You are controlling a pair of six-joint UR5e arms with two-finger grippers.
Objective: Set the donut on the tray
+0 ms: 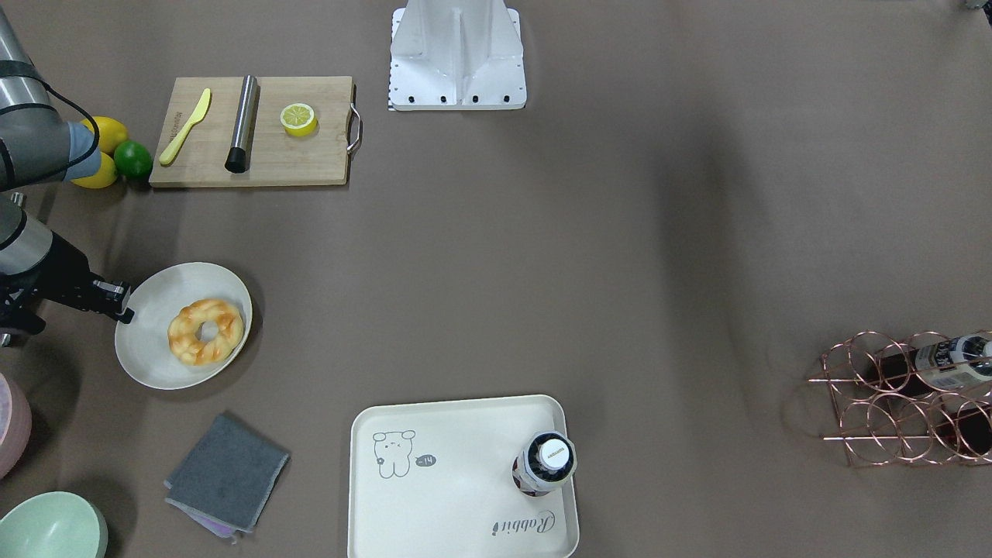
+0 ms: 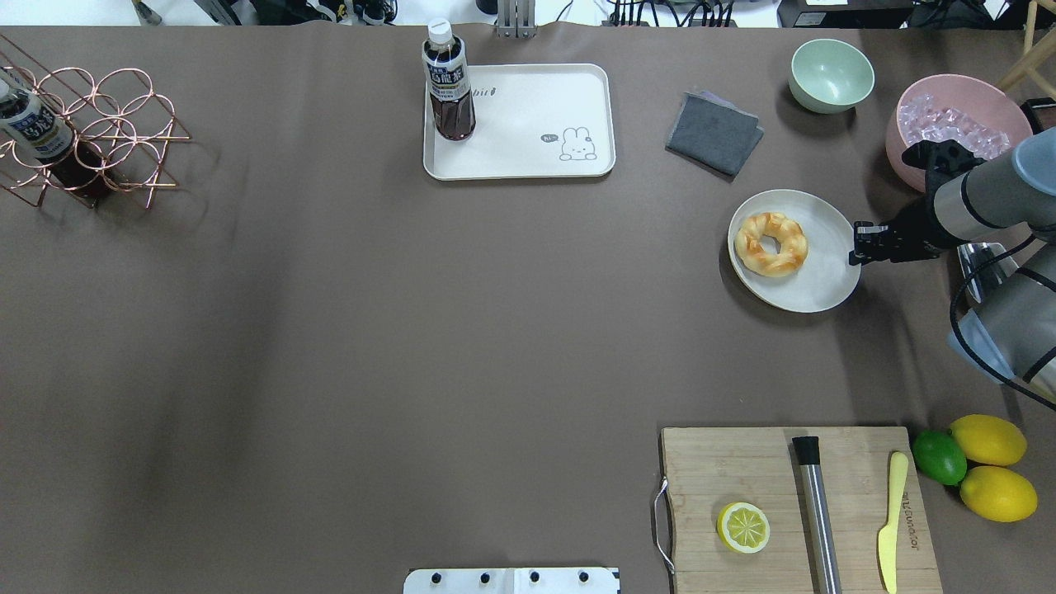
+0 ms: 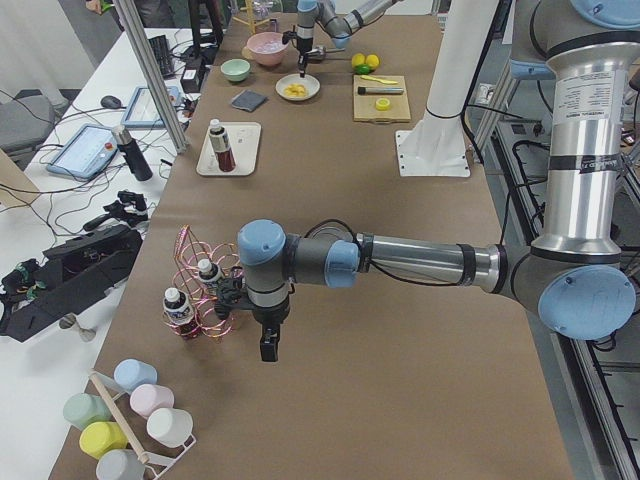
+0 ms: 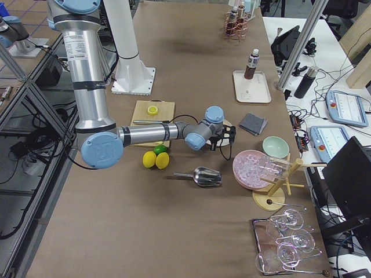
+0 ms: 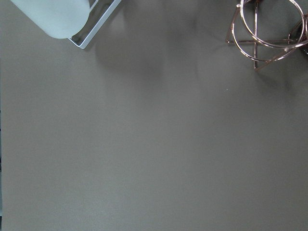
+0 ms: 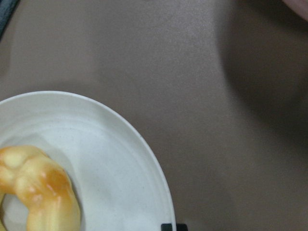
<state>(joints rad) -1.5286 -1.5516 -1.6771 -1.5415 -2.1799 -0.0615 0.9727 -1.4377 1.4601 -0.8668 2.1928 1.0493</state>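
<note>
The donut, a golden twisted ring, lies on a round cream plate at the table's right; it also shows in the front view and in the right wrist view. The cream tray with the bear drawing sits at the far middle, apart from the plate. My right gripper grips the plate's outer rim, beside the donut. Its tips sit on either side of the rim at the bottom centre of the right wrist view. My left gripper shows only in the exterior left view, by the wire rack; I cannot tell its state.
A dark tea bottle stands on the tray's left end. A grey cloth, green bowl and pink ice bowl lie near the plate. The cutting board holds a lemon half, steel rod and knife. A copper rack stands at the far left.
</note>
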